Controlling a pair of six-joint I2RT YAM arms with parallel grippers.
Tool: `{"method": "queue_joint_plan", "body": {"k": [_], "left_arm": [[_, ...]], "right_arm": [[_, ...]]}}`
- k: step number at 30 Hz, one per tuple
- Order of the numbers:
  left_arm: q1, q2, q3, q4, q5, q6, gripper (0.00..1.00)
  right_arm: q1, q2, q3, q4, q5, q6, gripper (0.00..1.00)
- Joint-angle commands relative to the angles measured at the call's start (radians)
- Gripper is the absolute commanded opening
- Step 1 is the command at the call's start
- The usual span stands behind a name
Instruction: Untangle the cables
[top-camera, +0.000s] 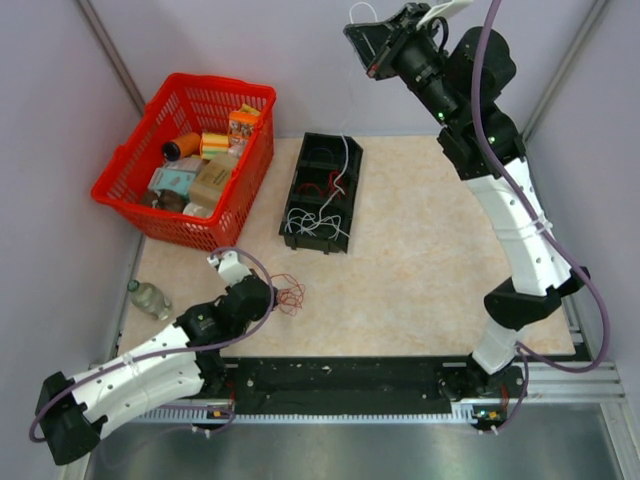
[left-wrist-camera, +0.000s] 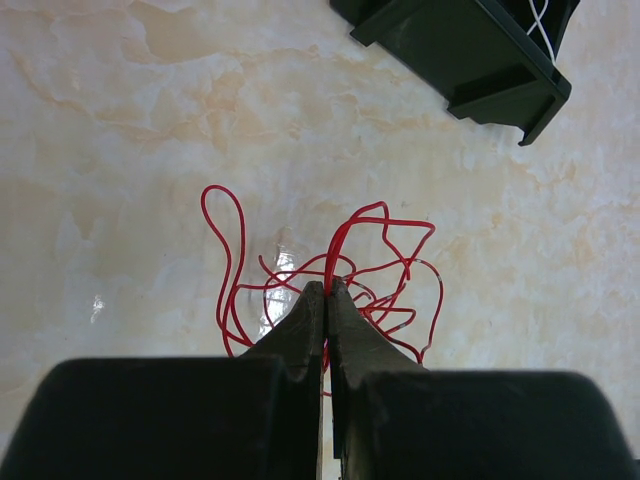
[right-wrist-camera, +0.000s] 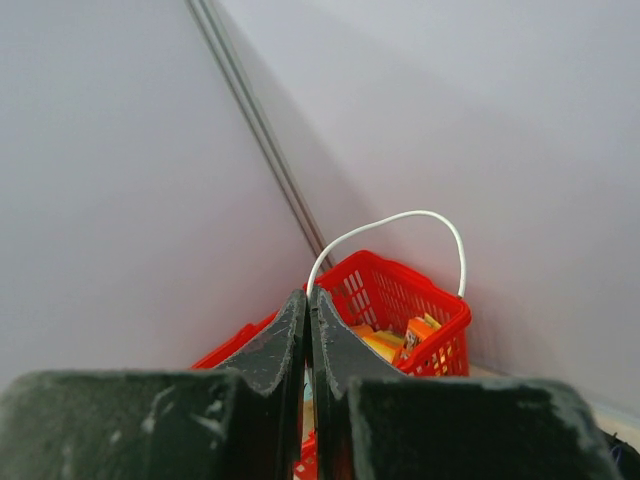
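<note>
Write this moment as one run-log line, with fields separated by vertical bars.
left gripper low over table, shut on red cable | right gripper raised, shut on white cable | more white cable in black tray

— What does the black right gripper (right-wrist-camera: 309, 298) hold?
— A thin white wire (right-wrist-camera: 397, 216), pinched between its closed fingertips and arching over to the right.
— And behind it?
— A red plastic mesh basket (right-wrist-camera: 395, 283) with an orange carton (right-wrist-camera: 413, 337) inside.
</note>
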Motion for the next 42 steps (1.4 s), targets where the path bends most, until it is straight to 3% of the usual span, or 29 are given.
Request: {"method": "queue_joint_plan", "body": {"k": [1,15,30,42], "left_arm": [[0.004,-0.029,-0.005,0.019,-0.016,0.000,0.00],[0.005,-0.063,-0.011,0.005,-0.035,0.003,0.00],[0.005,-0.062,-0.010,0.009,-0.030,0.003,0.00],[0.005,-0.071,-0.013,0.002,-0.036,0.003,0.00]], "right_arm": [[0.018,-0.005,-0.010,0.061,-0.010,-0.005,0.00],[0.069,0.029,-0.067,0.074,-0.005,-0.028,0.00],[0.086,0.045,0.021,0.070,0.000,-0.046,0.00],[0.084,0.041,-0.074,0.070,-0.007,-0.045,0.00]]}}
